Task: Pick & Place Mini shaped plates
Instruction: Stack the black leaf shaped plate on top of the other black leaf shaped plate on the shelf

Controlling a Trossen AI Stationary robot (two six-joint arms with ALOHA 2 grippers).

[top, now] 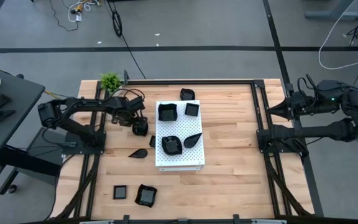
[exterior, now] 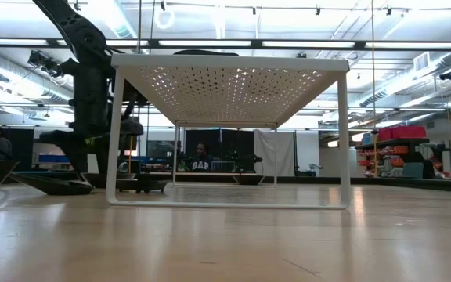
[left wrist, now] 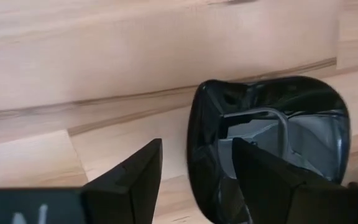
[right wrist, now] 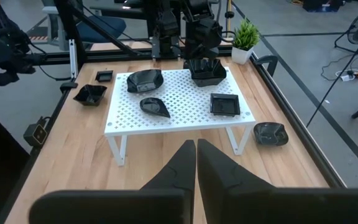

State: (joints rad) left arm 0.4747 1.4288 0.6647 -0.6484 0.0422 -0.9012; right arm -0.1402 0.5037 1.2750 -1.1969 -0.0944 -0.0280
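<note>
The left gripper (top: 140, 129) is down at the light wooden desk (top: 229, 180), just beside the left edge of the white perforated rectangular board (top: 179, 160) that stands on thin white legs. Its fingers are spread apart. In the left wrist view one finger (left wrist: 263, 180) is inside a glossy black rounded dish (left wrist: 272, 143) and the other finger (left wrist: 132, 180) is outside its rim, over bare wood; whether either finger touches the dish cannot be told.

Four small glossy black dishes lie on the board: a wavy-edged square one (top: 167, 111) and a plain square one (top: 192, 109) at the far end, a wavy-edged one (top: 172, 145) and a teardrop-shaped one (top: 193, 140) nearer the middle.

Further dishes lie on the desk itself: one beyond the board's far edge (top: 187, 94), a leaf-shaped one (top: 138, 152) left of the board, and a flat square one (top: 120, 192) with a wavy-edged one (top: 145, 195) just beside it near the front edge.

A small green potted plant (top: 110, 81) stands at the far left corner of the desk.

The right gripper (right wrist: 196, 163) is held off the right side of the desk, well apart from all dishes, its fingers closed together and gripping nothing.
</note>
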